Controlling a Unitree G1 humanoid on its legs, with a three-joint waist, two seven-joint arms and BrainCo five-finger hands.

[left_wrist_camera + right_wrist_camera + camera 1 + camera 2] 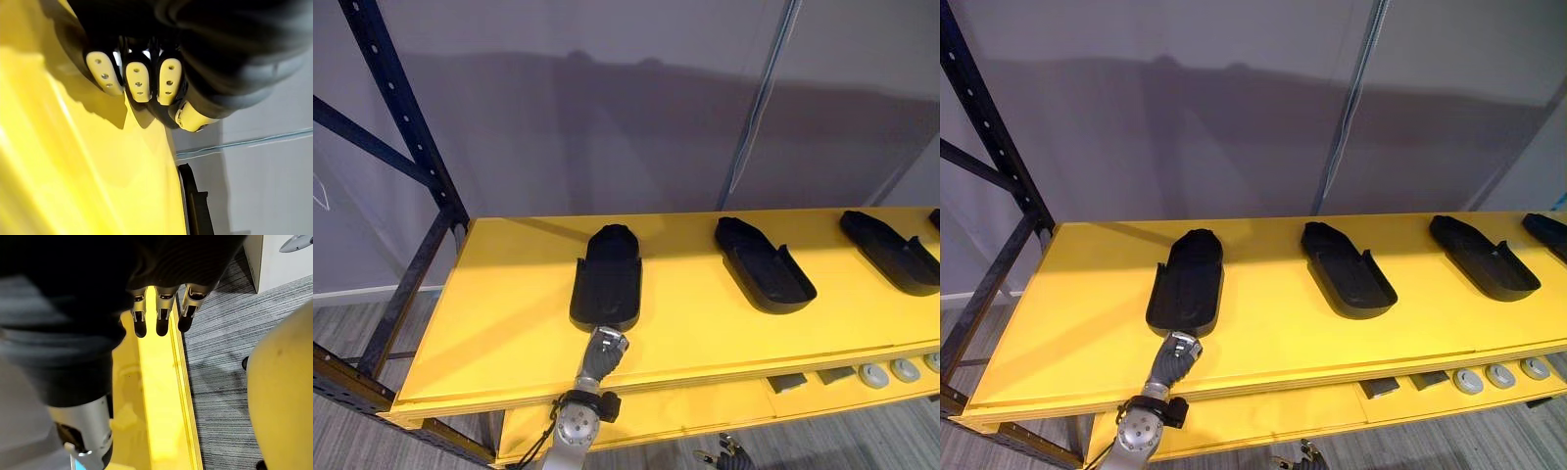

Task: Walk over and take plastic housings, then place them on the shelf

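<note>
Left hand [602, 354]; yellow shelf [509, 313]; grey wall [607, 117]

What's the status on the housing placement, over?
Left hand at near end of leftmost housing on yellow shelf, grip unclear. Right hand open, hanging low. Next housing well apart, nothing blocking.

You are seeing the left hand [603, 351] at the end of the first housing [607, 279], contact showing too small to judge. Far to that hand's right, the last housing [1547, 235] is running off the edge; grey parts [874, 375] below are showing too small to name.
</note>
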